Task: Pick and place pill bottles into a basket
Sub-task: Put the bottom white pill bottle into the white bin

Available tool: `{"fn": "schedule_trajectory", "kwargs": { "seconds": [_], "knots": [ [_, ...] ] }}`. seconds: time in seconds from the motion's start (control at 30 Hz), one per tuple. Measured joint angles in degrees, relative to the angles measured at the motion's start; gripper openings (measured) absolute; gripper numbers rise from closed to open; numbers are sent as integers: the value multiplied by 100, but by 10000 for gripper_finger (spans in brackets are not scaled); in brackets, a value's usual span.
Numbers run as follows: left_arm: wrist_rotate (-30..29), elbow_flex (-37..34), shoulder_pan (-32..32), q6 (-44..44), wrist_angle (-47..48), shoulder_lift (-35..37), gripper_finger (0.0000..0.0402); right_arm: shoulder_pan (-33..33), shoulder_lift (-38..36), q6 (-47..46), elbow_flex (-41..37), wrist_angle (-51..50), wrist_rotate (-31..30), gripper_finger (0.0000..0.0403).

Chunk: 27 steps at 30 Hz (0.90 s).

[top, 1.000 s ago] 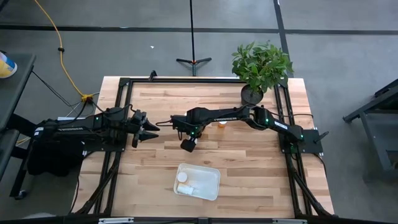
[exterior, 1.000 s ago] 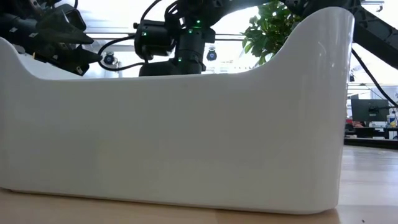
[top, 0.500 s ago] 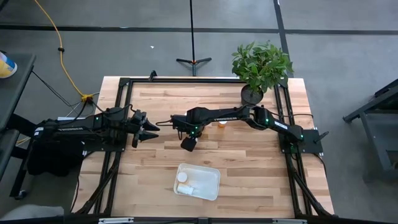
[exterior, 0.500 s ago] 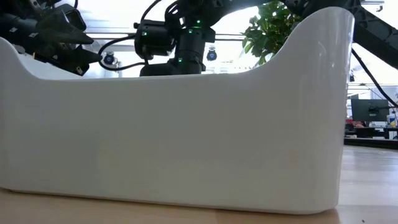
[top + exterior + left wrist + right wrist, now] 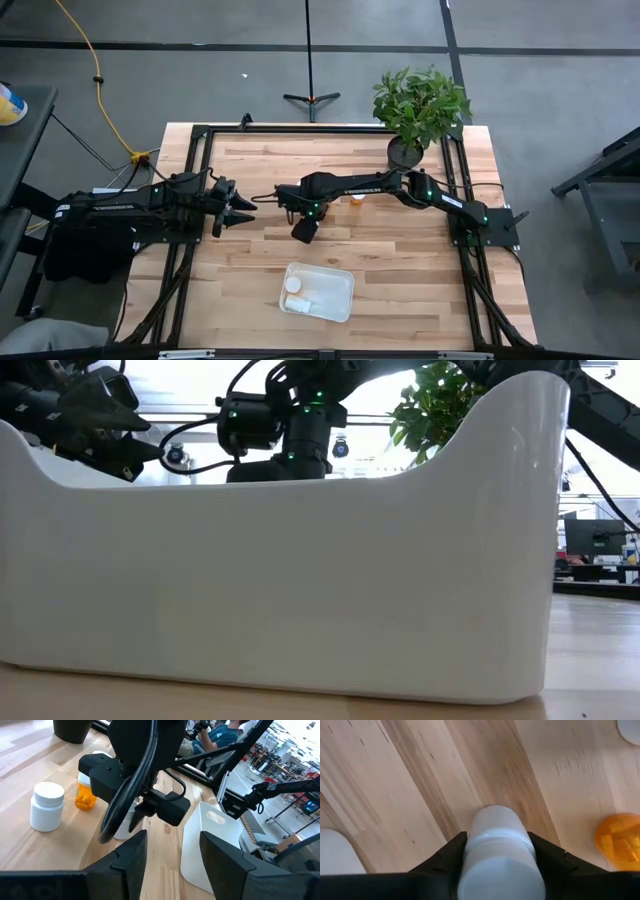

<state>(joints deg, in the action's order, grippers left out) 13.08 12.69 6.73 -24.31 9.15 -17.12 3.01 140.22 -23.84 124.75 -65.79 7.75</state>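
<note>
Fingers [image 5: 547, 857] of the right gripper [image 5: 497, 857] press both sides of a white pill bottle [image 5: 497, 845] above bare wood at the table's [image 5: 400, 270] middle. Just beside it, an orange bottle [image 5: 86, 794] and a white-capped one [image 5: 47, 805] stand on the table. Clear boards separate this spot from the basket [image 5: 335, 295] near the front edge, which holds a white bottle [image 5: 292, 285]. At the table's left side, the left gripper [image 5: 170, 850] hangs spread and empty.
</note>
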Motion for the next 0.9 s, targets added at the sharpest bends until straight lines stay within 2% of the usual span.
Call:
{"fn": "schedule_trajectory", "kwargs": {
  "seconds": [0.2, 0.33, 0.67, 0.9],
  "knots": [
    [0, 0, 0, 0, 0, 0, 216, -2, -7, -26, 0, -110, -14, 164],
    [0, 0, 1, 1, 0, 0, 216, -2, -7, -56, 25, -216, 186, 164],
    [0, 0, 2, 1, 0, 0, 216, -2, -14, -63, 1040, -994, -181, 164],
    [0, 2, 2, 2, 122, 0, 216, -120, -377, -251, 1021, -1271, -151, 164]
  ]
}}
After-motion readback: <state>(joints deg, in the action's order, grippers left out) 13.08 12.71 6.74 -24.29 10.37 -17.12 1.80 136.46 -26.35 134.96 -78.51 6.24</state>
